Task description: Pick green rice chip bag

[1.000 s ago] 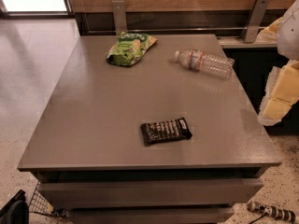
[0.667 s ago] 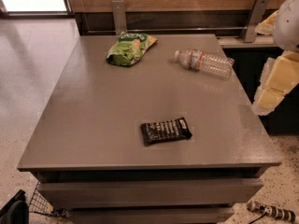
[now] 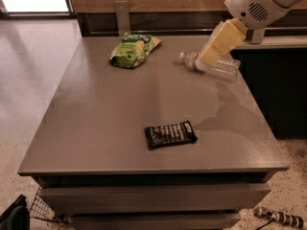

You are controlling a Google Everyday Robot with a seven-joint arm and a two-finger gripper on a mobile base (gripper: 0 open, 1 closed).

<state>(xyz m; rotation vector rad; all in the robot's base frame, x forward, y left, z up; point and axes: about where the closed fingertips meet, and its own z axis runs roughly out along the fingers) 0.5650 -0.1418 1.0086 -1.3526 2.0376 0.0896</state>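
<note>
The green rice chip bag [image 3: 133, 49] lies flat at the far left of the grey table [image 3: 110, 119]. The gripper [image 3: 207, 62] hangs from the white arm [image 3: 259, 4] at the upper right, over the far right part of the table. It is above the clear water bottle [image 3: 218, 65] and well to the right of the bag. Its cream-coloured fingers [image 3: 219, 43] point down and to the left. Nothing shows in it.
A black candy bar wrapper [image 3: 170, 134] lies near the table's front middle. A wooden wall with a metal bracket [image 3: 123, 14] runs behind the table. A dark counter [image 3: 273, 71] stands at the right. Cables [image 3: 278, 217] lie on the floor.
The arm has swung in from the right edge and moved left over the table, now above the water bottle. The bag, bottle and candy bar have not moved.
</note>
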